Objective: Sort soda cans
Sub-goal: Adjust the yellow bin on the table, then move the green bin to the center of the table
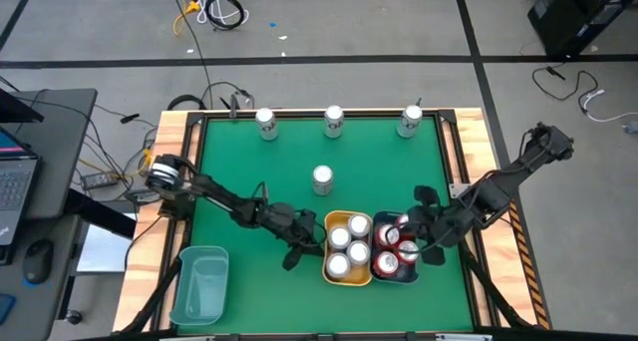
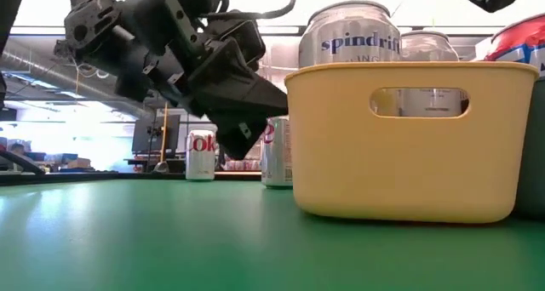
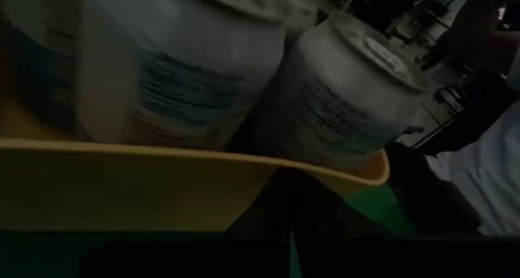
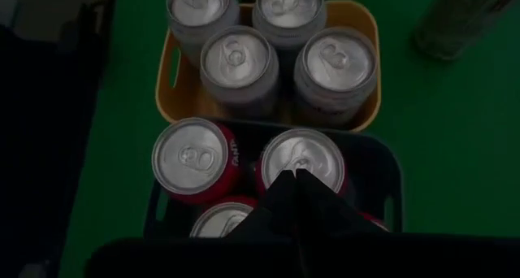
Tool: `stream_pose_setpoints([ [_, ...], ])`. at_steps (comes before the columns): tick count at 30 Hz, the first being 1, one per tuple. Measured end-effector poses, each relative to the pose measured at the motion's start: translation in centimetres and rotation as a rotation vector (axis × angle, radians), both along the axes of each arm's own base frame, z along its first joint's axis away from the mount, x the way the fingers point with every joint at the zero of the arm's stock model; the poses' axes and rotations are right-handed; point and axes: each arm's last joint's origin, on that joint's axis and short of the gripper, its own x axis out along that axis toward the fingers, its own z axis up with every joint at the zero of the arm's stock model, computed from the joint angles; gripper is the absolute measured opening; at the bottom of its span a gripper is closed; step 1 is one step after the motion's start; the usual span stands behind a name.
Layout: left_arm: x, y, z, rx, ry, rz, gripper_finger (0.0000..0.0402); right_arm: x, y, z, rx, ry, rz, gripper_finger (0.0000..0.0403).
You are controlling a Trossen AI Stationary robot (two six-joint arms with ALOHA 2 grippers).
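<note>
Soda cans (image 1: 348,243) fill yellow bin (image 1: 328,247), open green table (image 1: 229,162) beyond

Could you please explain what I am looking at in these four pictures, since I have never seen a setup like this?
This is a two-armed robot at a green table, sorting soda cans. One picture looks straight down, one looks level across the tabletop, and two come from cameras on the wrists. The yellow bin holds four silver cans; the dark bin beside it holds red cans. Four more silver cans stand loose: three along the far edge and one mid-table. A teal bin sits near the left corner. The left end effector is shut beside the yellow bin; the right end effector is shut above the red cans. Neither holds anything.
</note>
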Motion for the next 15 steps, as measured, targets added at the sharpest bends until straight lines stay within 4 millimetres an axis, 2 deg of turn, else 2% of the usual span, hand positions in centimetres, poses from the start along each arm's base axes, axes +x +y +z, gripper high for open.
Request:
stream_pose_setpoints([
  [2,-0.2,0.5,0.9,-0.007,0.015,-0.003,0.0005,-0.2,-0.2,0.3,-0.013,-0.024,0.005,0.0],
  [5,-0.9,1.5,3.2,0.013,0.031,0.016,0.0005,-0.3,-0.7,0.7,-0.043,-0.059,0.008,0.0],
  [10,-3.9,2.5,7.1,0.057,0.178,0.021,0.0005,0.4,-1.4,1.1,-0.087,-0.12,0.033,0.0],
  [15,-7.5,2.0,11.4,0.172,0.495,0.059,0.0005,1.5,-2.2,1.4,-0.151,-0.17,0.065,0.0],
])
